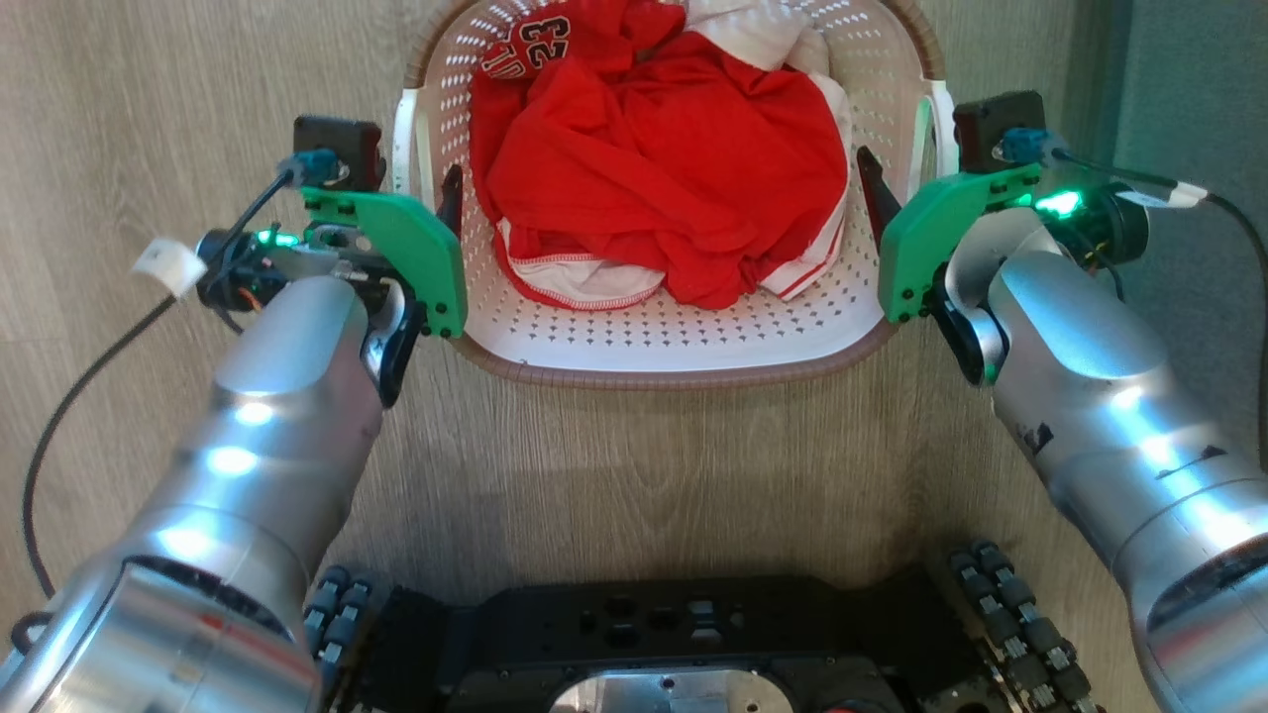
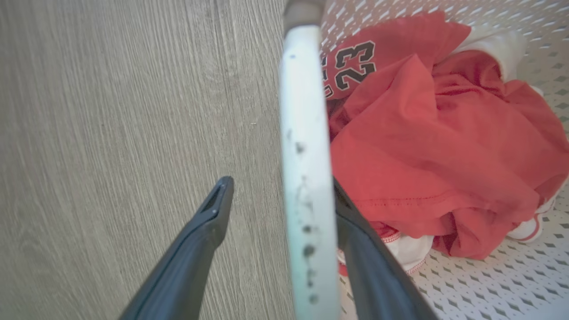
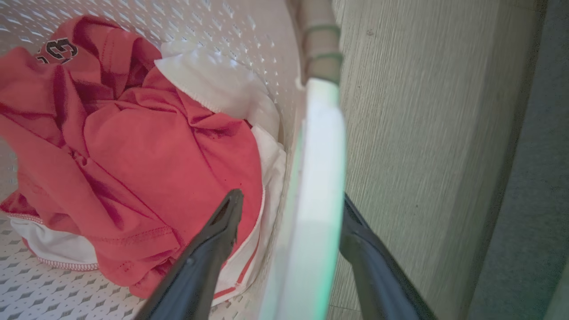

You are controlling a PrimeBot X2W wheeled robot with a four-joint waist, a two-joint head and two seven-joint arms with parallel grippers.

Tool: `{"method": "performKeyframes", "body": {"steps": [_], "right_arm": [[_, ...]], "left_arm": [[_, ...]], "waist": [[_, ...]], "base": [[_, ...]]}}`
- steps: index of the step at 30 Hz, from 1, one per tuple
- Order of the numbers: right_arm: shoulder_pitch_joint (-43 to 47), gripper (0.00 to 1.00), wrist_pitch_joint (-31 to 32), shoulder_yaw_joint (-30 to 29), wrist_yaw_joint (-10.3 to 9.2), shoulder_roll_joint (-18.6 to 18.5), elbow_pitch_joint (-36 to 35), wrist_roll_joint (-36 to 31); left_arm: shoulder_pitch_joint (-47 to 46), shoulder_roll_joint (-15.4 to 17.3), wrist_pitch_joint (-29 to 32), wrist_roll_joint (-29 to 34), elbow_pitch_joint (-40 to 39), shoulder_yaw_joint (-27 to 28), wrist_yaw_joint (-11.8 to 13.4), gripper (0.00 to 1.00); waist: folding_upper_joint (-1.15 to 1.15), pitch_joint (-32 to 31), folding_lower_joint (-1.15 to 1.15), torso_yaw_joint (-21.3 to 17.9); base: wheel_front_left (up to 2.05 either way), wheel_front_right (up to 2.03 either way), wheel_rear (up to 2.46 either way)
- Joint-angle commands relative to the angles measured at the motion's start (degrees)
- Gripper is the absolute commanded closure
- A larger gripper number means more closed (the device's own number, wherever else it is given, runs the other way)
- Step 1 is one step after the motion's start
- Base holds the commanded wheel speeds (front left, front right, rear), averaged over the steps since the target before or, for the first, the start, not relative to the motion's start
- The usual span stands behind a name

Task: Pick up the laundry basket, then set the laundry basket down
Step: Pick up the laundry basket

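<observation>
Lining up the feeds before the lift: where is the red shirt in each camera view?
Head view: the red shirt lies top centre, heaped inside the laundry basket.
Left wrist view: the red shirt is in the right half.
Right wrist view: the red shirt is in the left half.
Shared landmark: the black number print on the shirt.

Bright, even light. Glare spots on forearms (image 1: 248,416) flanking laundry basket (image 1: 684,342); its handle (image 2: 306,155) soft in wrist views, perhaps motion-blurred.
</observation>
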Motion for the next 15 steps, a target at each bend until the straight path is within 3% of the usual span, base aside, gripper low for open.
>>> {"method": "performKeyframes", "body": {"steps": [1, 15], "right_arm": [[1.9, 0.00, 0.1, 1.5, 0.40, 0.3, -0.1, 1.0], [-0.5, 0.00, -1.2, 7.0, 0.40, -0.2, 1.9, 6.2]], "left_arm": [[0.2, 1.3, 0.8, -0.4, 0.3, -0.1, -0.2, 0.00], [-1.6, 1.3, 3.6, -3.9, 0.6, -3.2, -1.4, 0.00]], "waist": [[-0.01, 0.5, 0.00, -0.1], [-0.01, 1.9, 0.00, -0.2]], "base": [[0.00, 0.00, 0.00], [0.00, 0.00, 0.00]]}}
